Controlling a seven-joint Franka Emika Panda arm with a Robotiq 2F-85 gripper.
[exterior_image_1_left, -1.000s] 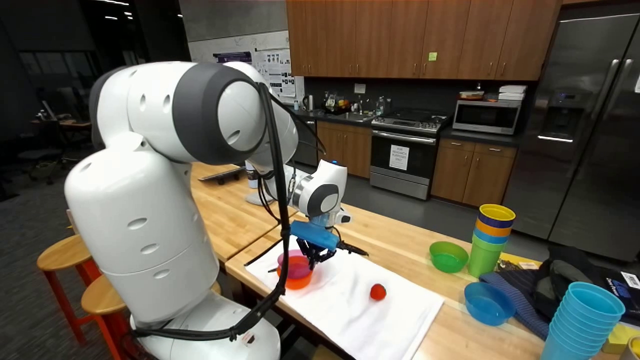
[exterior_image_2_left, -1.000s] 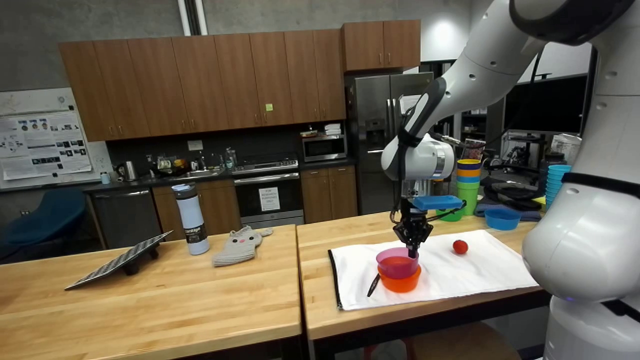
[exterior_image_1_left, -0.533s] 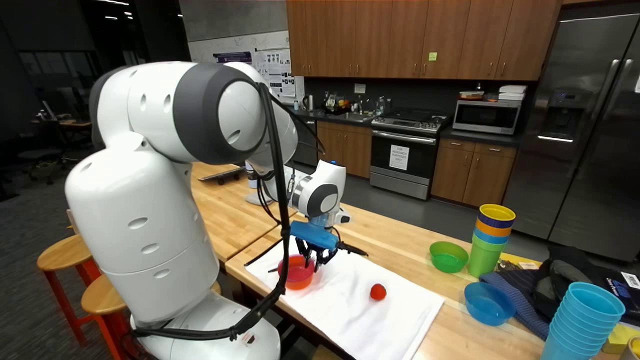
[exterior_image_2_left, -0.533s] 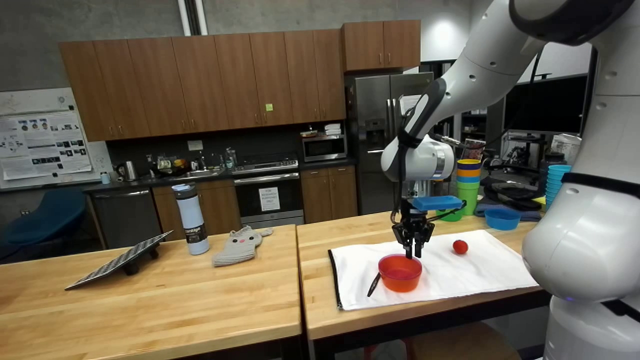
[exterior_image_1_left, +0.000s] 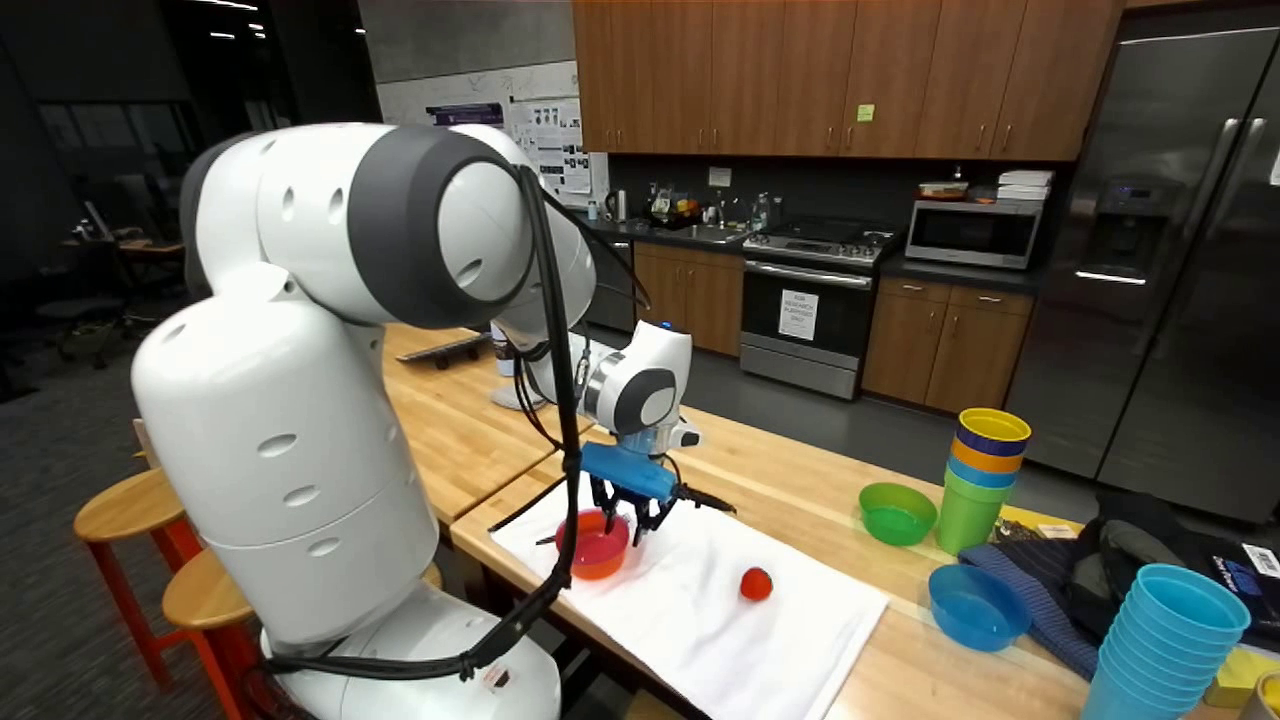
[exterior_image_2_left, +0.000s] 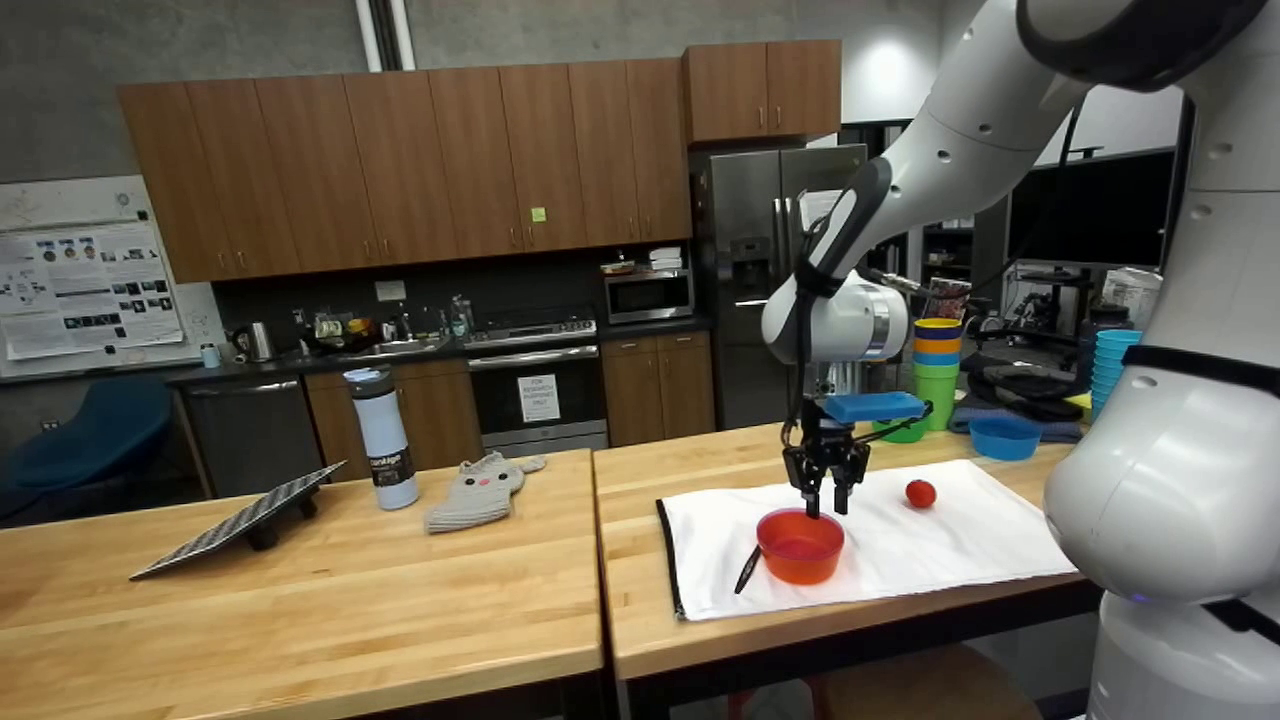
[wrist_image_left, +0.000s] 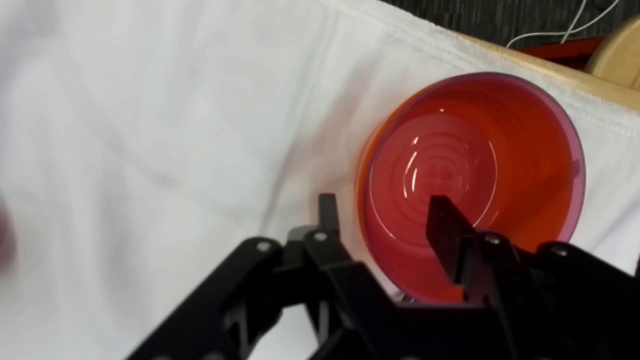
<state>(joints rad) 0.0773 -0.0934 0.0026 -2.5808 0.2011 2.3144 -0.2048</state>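
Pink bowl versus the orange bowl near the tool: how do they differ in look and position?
The pink bowl sits nested; the orange bowl holds it and rests on the white cloth. In the wrist view, the pink bowl's interior shows widely, but the orange bowl's edge only as a sliver at left. Both are round.

A translucent pink bowl (wrist_image_left: 450, 160) sits upright, nested in an orange bowl (exterior_image_2_left: 802, 571) on white cloth (exterior_image_2_left: 915, 555)
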